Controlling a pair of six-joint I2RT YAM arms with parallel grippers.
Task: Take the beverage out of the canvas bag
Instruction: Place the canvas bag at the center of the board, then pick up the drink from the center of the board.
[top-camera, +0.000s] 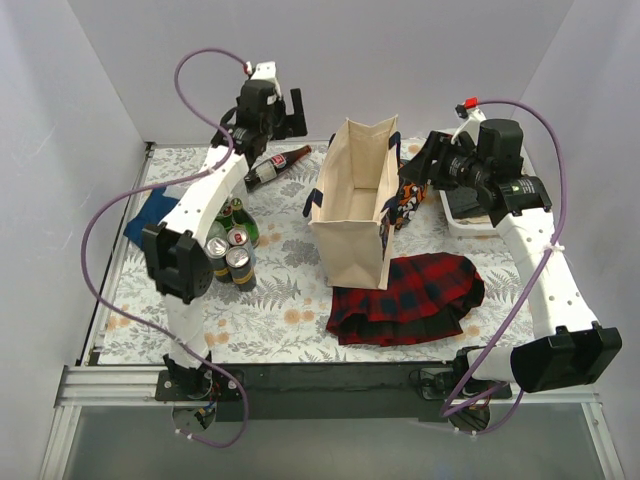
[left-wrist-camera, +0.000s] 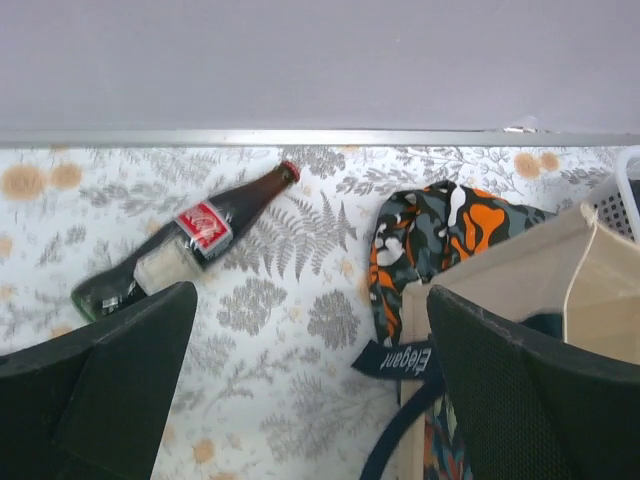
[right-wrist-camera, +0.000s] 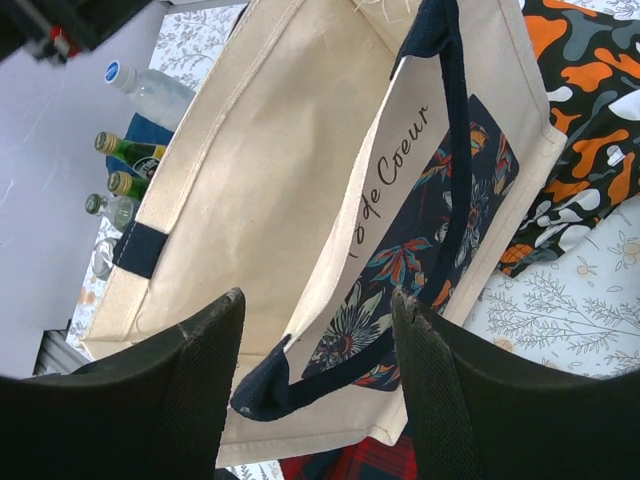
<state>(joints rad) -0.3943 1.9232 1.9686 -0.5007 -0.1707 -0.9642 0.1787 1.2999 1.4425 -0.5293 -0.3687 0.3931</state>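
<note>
Cola bottle (left-wrist-camera: 203, 228) is lying on its side on the bench (top-camera: 150, 310), just far-left of the canvas bag (top-camera: 352, 250), which stands upright mid-bench. Left gripper (left-wrist-camera: 310, 295) hangs above the bottle, wide open and empty. Right gripper (right-wrist-camera: 318, 300) is open too, over the bag's right side.
</note>
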